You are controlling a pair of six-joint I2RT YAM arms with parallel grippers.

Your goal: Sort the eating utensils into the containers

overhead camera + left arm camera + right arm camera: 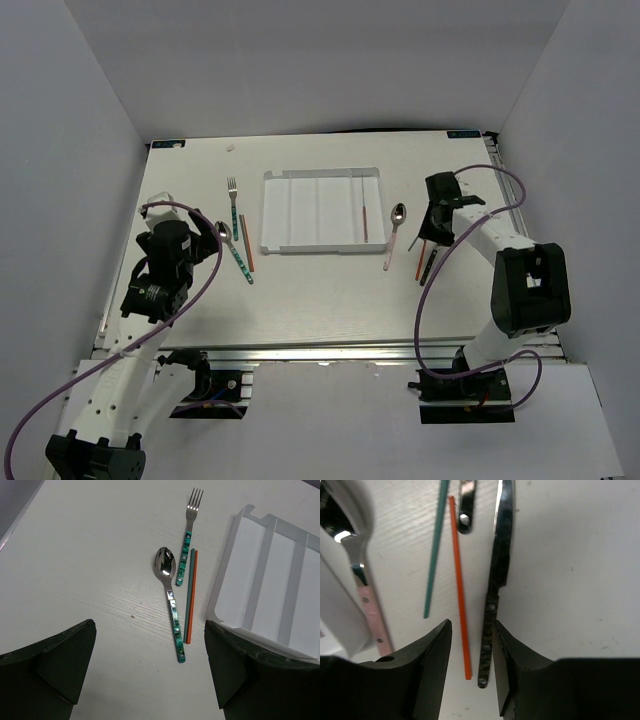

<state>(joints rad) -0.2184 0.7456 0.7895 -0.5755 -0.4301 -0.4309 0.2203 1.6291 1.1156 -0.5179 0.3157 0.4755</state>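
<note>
Well, my right hand (472,625) stands half released over the grainy white counter (570,580), at 3 o'clock of the flat white plastic tray (320,173). The thin orange chopstick (460,590) and the speckled dark handle of the knife (501,555) lie between its fingers, not clamped. My left hand (149,625) is fully released.
</note>
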